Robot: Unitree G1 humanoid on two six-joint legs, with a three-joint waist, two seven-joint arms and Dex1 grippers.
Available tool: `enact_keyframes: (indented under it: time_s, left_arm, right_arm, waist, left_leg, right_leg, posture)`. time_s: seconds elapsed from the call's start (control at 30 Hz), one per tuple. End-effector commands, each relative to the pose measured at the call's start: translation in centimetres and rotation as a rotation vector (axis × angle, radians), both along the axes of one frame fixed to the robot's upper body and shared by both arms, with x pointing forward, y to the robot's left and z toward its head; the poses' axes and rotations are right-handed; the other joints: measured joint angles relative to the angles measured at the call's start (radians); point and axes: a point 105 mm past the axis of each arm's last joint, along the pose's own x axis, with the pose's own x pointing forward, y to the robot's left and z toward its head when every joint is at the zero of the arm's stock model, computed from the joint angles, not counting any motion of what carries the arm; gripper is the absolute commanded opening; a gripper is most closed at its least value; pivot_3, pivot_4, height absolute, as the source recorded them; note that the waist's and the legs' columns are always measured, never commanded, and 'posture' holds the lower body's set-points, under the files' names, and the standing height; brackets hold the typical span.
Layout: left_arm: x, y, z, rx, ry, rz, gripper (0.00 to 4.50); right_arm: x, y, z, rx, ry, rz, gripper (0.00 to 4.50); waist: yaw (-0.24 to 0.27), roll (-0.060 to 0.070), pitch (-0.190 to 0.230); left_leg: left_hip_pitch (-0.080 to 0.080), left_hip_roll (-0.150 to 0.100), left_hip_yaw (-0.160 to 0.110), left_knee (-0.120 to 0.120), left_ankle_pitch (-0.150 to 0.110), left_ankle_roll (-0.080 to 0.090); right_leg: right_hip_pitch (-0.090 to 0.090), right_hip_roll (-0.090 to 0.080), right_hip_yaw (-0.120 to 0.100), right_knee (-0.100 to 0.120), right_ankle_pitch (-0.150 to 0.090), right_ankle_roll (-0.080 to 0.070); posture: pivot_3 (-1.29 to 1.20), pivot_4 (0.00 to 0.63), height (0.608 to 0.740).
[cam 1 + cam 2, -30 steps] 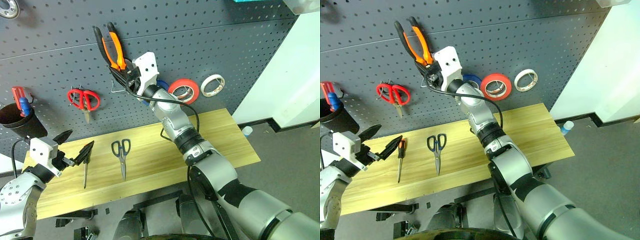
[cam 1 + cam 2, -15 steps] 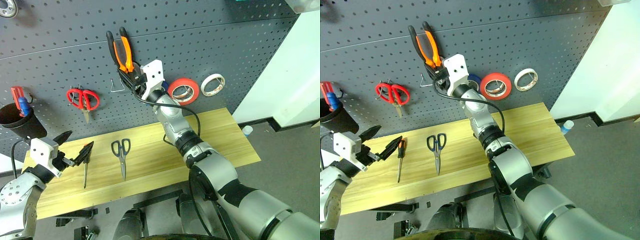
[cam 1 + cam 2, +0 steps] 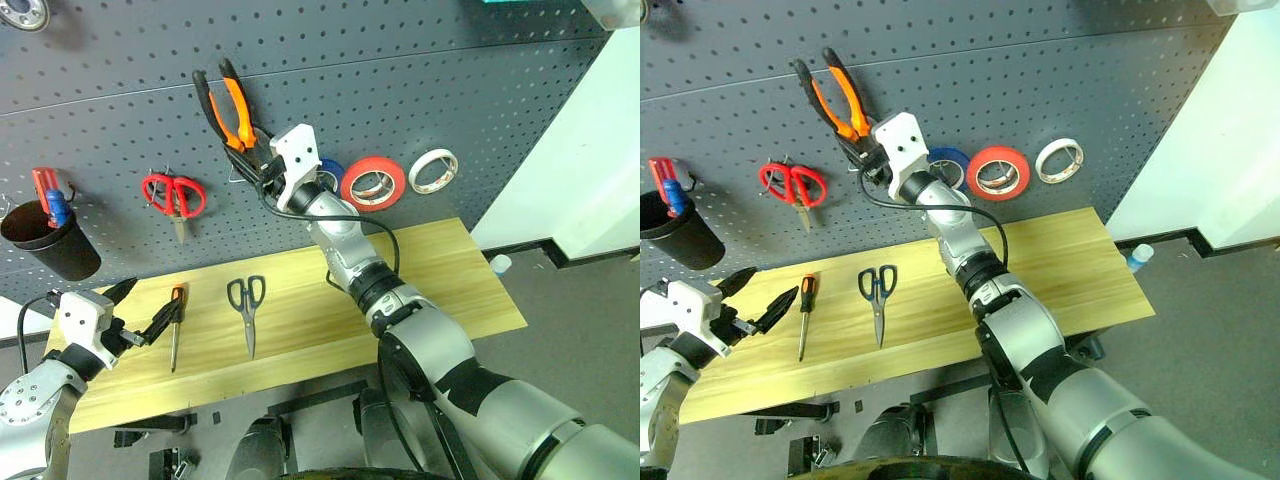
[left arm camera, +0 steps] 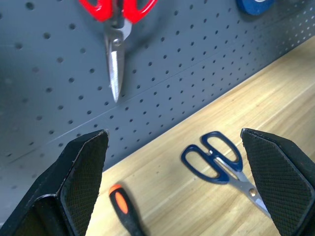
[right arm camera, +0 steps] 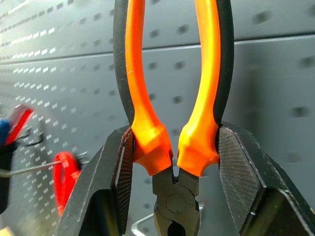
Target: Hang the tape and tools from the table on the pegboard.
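1. Already, from my head view, 3 rolls of tape hang on the pegboard [image 3: 420,60]: a blue roll [image 3: 948,161], a red roll [image 3: 373,184] and a white roll [image 3: 433,171]. My right claw [image 3: 257,160] holds the pliers [image 3: 228,103] up against the board, handles upward, just above a bare wire hook [image 3: 236,176]; I judge they are not hung yet.
2. On the desk [image 3: 440,270] the screwdriver [image 3: 175,320] and the dark-handled scissors [image 3: 245,305] lie apart, untouched, so 2 tools are left after this one. The red scissors [image 3: 173,194] on the board are not mine to move.
3. In my left wrist view, my left claw [image 4: 182,162] stands wide and empty, low over the desk, with the screwdriver and scissors between its fingers.
4. In my right wrist view, the pads [image 5: 123,172] clamp the pliers' orange grips just above the pivot.
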Motion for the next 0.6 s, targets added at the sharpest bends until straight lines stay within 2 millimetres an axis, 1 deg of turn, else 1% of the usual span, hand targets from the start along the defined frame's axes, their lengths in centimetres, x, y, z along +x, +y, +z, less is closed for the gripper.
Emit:
enact_keyframes:
  time_s: [0.03, 0.2, 0.37, 0.5, 0.6]
  left_arm:
    - [-0.2, 0.9, 0.5, 0.038, -0.018, 0.017, 4.5]
    - [-0.2, 1.1, 0.4, 0.038, -0.018, 0.018, 4.5]
    - [-0.5, 0.9, 0.2, 0.035, -0.014, 0.016, 4.5]
    - [-0.6, 1.0, 0.1, 0.035, -0.01, 0.018, 4.5]
    - [-0.6, 1.1, 0.1, 0.035, -0.009, 0.02, 4.5]
  right_arm:
    - [-4.7, 6.6, 2.6, 0.101, -0.018, 0.178, 2.1]
    - [-4.3, 6.8, 2.5, 0.071, -0.022, 0.141, 2.1]
    - [-3.7, 6.3, 3.2, 0.088, -0.025, 0.119, 2.1]
    - [-3.9, 6.4, 3.8, 0.094, -0.044, 0.138, 2.1]
    - [-4.5, 6.7, 4.2, 0.102, -0.066, 0.172, 2.1]
  waist:
    - [0.001, 0.0, 0.0]
    - [0.0, 0.0, 0.0]
    - [-0.004, 0.0, 0.0]
    - [-0.004, 0.0, 0.0]
    - [-0.005, 0.0, 0.0]
  left_leg:
    - [0.0, 0.0, 0.0, 0.0, 0.0, 0.0]
    - [0.0, 0.0, 0.0, 0.0, 0.0, 0.0]
    - [0.0, 0.0, 0.0, -0.001, 0.0, 0.0]
    - [0.001, 0.001, 0.0, 0.0, 0.0, 0.0]
    - [0.001, 0.001, 0.0, 0.0, 0.0, 0.0]
  right_leg:
    - [0.0, 0.0, 0.0, 0.0, 0.0, 0.0]
    - [0.0, 0.0, 0.0, 0.0, 0.0, 0.0]
    - [0.0, 0.0, 0.0, 0.0, 0.0, 0.0]
    - [0.0, 0.001, 0.0, 0.0, 0.0, 0.0]
    - [0.0, 0.001, 0.0, 0.0, 0.0, 0.0]
  posture:
    - [-0.02, 0.159, 0.738]
    - [-0.02, 0.157, 0.738]
    - [-0.01, 0.157, 0.738]
    - [-0.01, 0.154, 0.738]
    - [-0.01, 0.152, 0.738]
